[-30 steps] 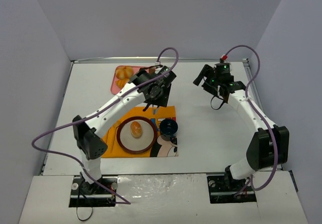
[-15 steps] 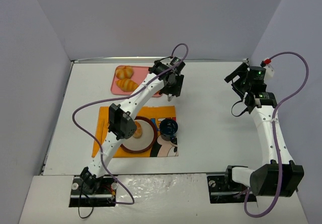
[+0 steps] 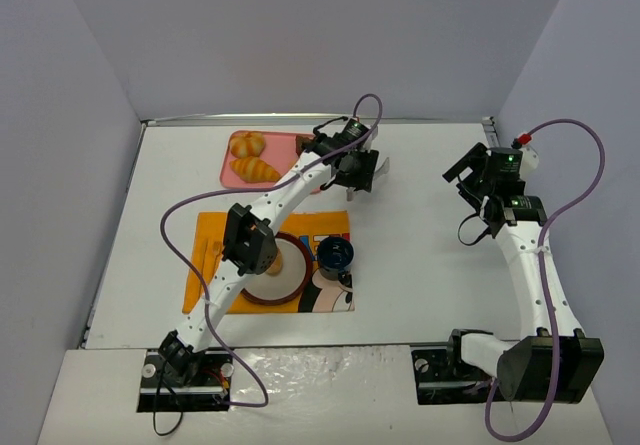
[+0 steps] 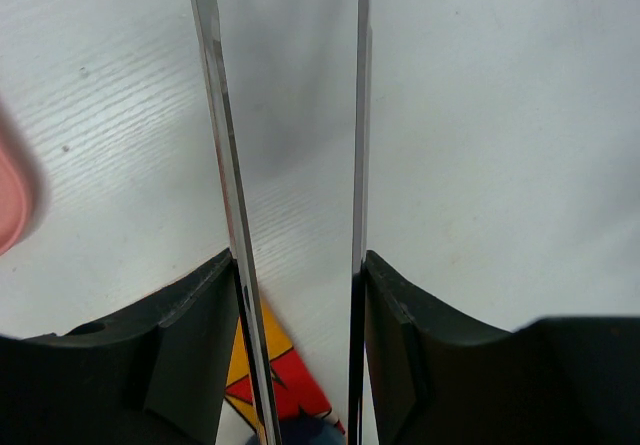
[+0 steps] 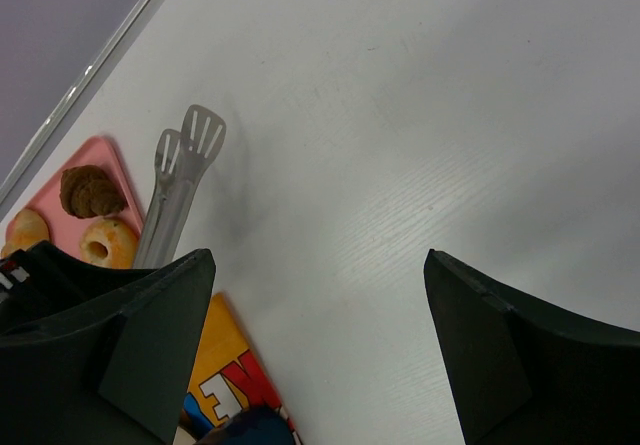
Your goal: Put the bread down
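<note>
The bread (image 3: pixel 275 262), a small golden oval bun, lies on the brown-rimmed white plate (image 3: pixel 268 286), partly behind my left arm's elbow. My left gripper (image 3: pixel 358 168) (image 4: pixel 298 265) hovers over the bare table right of the pink tray, shut on metal tongs (image 3: pixel 378 171) (image 4: pixel 226 165). The tongs' two blades run forward between the jaws, and their slotted tips (image 5: pixel 190 150) hold nothing. Over the table's right side, my right gripper (image 3: pixel 468 168) (image 5: pixel 318 257) is open and empty.
A pink tray (image 3: pixel 283 148) (image 5: pixel 105 160) at the back holds a croissant (image 3: pixel 254 171) and other pastries. The plate rests on a yellow cartoon placemat (image 3: pixel 205 270) beside a dark blue cup (image 3: pixel 336 254). Walls enclose the table on three sides.
My left arm has carried the tongs away from the plate, rightward past the tray. My right arm has swung to the right side of the table.
</note>
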You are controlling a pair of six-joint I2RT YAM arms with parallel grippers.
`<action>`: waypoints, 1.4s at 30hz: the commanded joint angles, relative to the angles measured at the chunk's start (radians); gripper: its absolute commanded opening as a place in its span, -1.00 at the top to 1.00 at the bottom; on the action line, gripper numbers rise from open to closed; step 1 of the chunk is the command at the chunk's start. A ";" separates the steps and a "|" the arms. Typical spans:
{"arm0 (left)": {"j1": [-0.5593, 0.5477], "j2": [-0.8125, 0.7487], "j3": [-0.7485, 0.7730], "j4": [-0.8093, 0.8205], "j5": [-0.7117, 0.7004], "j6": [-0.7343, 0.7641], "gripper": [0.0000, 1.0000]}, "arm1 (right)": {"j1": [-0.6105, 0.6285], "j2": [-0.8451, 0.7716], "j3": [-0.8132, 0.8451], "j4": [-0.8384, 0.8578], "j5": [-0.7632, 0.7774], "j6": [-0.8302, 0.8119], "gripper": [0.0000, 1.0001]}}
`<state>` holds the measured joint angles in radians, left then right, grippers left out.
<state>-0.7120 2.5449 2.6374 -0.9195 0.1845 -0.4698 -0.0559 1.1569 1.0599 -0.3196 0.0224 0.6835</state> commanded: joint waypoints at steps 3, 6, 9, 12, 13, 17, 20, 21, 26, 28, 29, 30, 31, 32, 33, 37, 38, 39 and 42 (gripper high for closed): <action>-0.001 0.032 0.052 0.139 0.081 0.003 0.11 | 0.004 -0.051 -0.014 0.034 0.017 -0.013 -0.66; -0.002 0.065 0.057 0.168 0.104 -0.010 0.11 | 0.004 -0.060 -0.023 0.033 0.021 -0.019 -0.66; -0.002 0.085 0.066 0.180 0.110 -0.007 0.10 | 0.004 -0.062 -0.025 0.033 0.021 -0.026 -0.66; 0.002 0.098 0.077 0.179 0.101 0.006 0.07 | 0.004 -0.057 -0.025 0.034 0.019 -0.030 -0.67; 0.005 0.099 0.078 0.176 0.098 0.013 0.05 | 0.004 -0.056 -0.025 0.034 0.016 -0.029 -0.67; 0.014 0.095 0.079 0.168 0.087 0.040 -0.05 | 0.007 -0.052 -0.024 0.035 0.011 -0.025 -0.67; 0.024 0.089 0.080 0.174 0.091 0.045 -0.11 | 0.009 -0.051 -0.022 0.038 0.011 -0.024 -0.67; 0.027 0.087 0.081 0.176 0.095 0.045 -0.14 | 0.010 -0.051 -0.020 0.038 0.012 -0.024 -0.67; 0.032 0.080 0.080 0.188 0.106 0.056 -0.33 | 0.015 -0.049 -0.013 0.038 0.013 -0.025 -0.66; 0.033 0.081 0.079 0.195 0.112 0.055 -0.33 | 0.016 -0.049 -0.011 0.037 0.011 -0.027 -0.67; 0.034 0.082 0.079 0.200 0.115 0.054 -0.33 | 0.016 -0.049 -0.011 0.038 0.010 -0.029 -0.67; 0.034 0.083 0.079 0.206 0.118 0.054 -0.33 | 0.016 -0.050 -0.010 0.039 0.010 -0.029 -0.67; 0.036 0.084 0.079 0.211 0.120 0.053 -0.34 | 0.016 -0.051 -0.010 0.038 0.011 -0.029 -0.67; 0.037 0.085 0.079 0.215 0.122 0.051 -0.34 | 0.016 -0.052 -0.009 0.038 0.011 -0.030 -0.67; 0.037 0.086 0.079 0.219 0.124 0.051 -0.34 | 0.016 -0.052 -0.009 0.037 0.011 -0.031 -0.67; 0.036 0.074 0.077 0.233 0.130 0.058 -0.34 | 0.016 -0.050 -0.006 0.039 0.010 -0.030 -0.67; 0.037 0.068 0.075 0.237 0.131 0.068 -0.34 | 0.017 -0.050 -0.006 0.038 0.011 -0.030 -0.67; 0.037 0.063 0.075 0.240 0.132 0.077 -0.34 | 0.018 -0.052 -0.006 0.038 0.010 -0.030 -0.67; 0.036 0.034 0.069 0.253 0.139 0.105 -0.34 | 0.019 -0.062 -0.014 0.037 0.017 -0.030 -0.67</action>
<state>-0.6785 2.7024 2.6564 -0.7342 0.2998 -0.4163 -0.0447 1.1168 1.0283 -0.3199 0.0223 0.6613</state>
